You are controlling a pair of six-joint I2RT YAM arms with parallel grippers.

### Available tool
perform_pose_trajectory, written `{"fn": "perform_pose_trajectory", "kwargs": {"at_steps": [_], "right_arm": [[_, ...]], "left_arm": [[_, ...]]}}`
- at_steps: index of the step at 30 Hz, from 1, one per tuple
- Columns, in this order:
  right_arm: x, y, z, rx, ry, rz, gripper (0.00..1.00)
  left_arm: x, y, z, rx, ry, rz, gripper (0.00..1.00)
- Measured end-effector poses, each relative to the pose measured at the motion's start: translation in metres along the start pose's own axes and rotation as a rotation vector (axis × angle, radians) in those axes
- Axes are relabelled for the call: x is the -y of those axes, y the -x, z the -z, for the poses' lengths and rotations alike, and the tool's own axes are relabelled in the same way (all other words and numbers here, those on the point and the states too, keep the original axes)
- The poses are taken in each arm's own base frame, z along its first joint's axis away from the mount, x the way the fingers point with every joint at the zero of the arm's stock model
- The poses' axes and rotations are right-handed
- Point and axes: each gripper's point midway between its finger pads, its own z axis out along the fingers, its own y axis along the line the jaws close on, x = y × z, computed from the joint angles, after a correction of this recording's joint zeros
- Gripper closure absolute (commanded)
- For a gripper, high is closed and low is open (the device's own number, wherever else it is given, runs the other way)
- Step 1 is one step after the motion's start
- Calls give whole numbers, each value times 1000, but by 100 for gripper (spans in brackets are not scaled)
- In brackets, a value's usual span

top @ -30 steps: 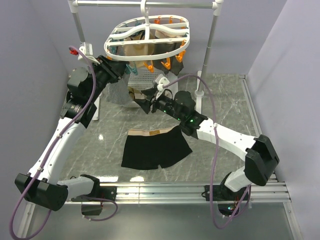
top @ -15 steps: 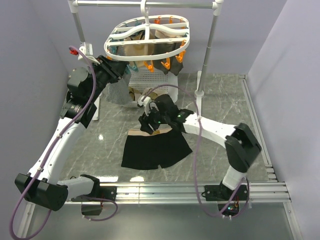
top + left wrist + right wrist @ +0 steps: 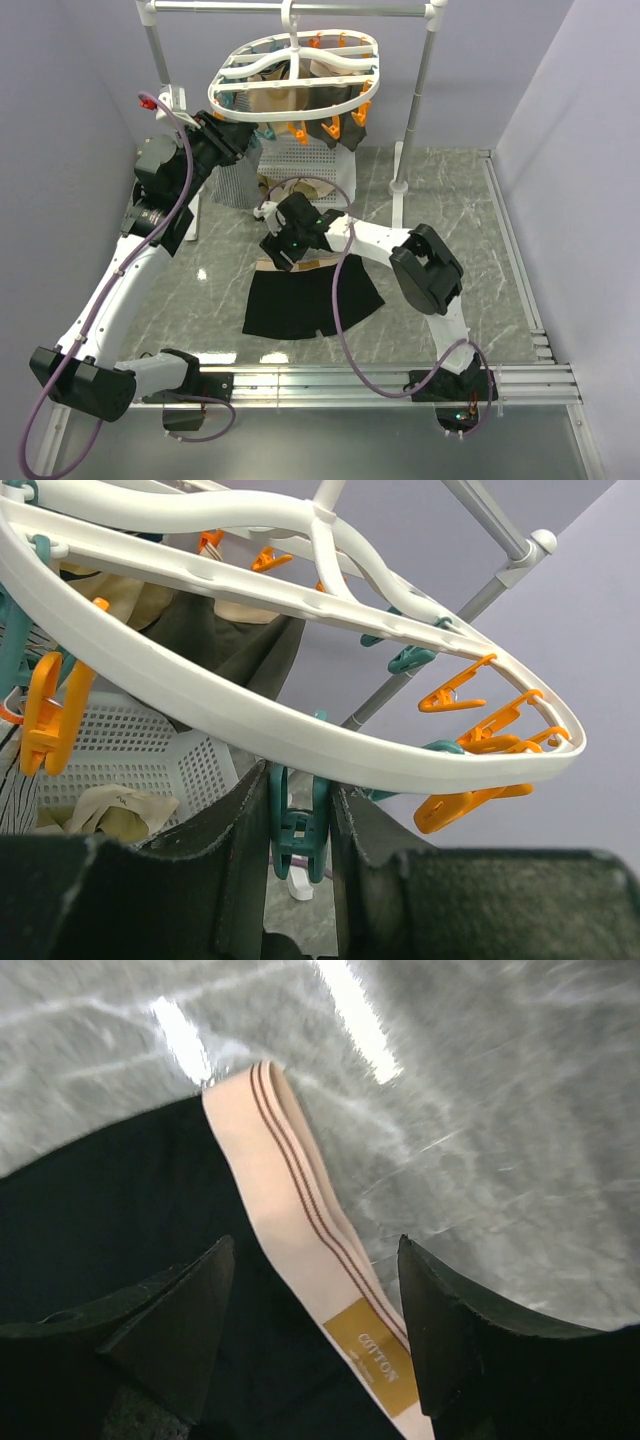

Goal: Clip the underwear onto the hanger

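Underwear (image 3: 310, 300) lies flat on the tabletop (image 3: 450, 200), waistband toward the hanger (image 3: 290, 112). Right gripper (image 3: 315, 1250) is poised over the waistband — jaws wide, holding nothing. To do it well: descend square across the band and pinch both layers near the label. Left gripper (image 3: 300, 810) — jaws closed on a teal clothespin (image 3: 296, 832) under the rim. White basket (image 3: 150, 755) holds beige cloth (image 3: 110, 815).

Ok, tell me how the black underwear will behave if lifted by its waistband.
The underwear lies flat and thin on the table, so it will probably hang limp from one pinch. The waistband looks like thicker elastic, likely the firmest place to grip. Pushed, it would likely bunch rather than slide.
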Motion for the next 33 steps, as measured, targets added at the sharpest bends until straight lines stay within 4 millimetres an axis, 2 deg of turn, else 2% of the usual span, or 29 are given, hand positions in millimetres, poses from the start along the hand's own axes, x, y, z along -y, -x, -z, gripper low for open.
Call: {"fn": "perform_pose_trajectory", "kwargs": {"at_steps": [7,11,14,15,17,18,20,21,24,27,30,32,33], "right_arm": [[-5,-30,-17,-112,-18,34,25],[-6,-33,-20,-128,-43,64,26],[-7,-34,-20,-133,-56,75,39],[-8,-33,-21,-133,-56,77,48],[-10,-34,-21,-133,-53,81,59],[-11,-34,-21,-133,-51,82,71],[-14,-34,-23,-126,-41,87,80],[-15,-34,-24,-115,-38,90,88],[-17,-36,-21,-68,-37,104,100],[-17,-44,-12,-44,-51,126,100],[-15,-60,7,-55,-78,167,100],[-14,-58,22,-43,-95,197,100],[-13,-51,32,-20,-108,214,100]], "left_arm": [[-1,0,0,1,1,-5,100],[-1,0,0,1,1,-6,100],[-1,0,0,1,1,-7,100],[-1,0,0,1,1,-7,100],[-1,0,0,1,1,-7,100],[-1,0,0,2,2,-7,100],[-1,0,0,2,3,-7,100],[-1,0,0,3,3,-7,100],[-2,1,0,4,7,-7,100],[-2,0,0,5,9,-9,100],[-4,-2,0,0,13,-18,100],[-6,-4,0,-5,17,-25,100],[-8,-5,0,-9,21,-27,100]]}}
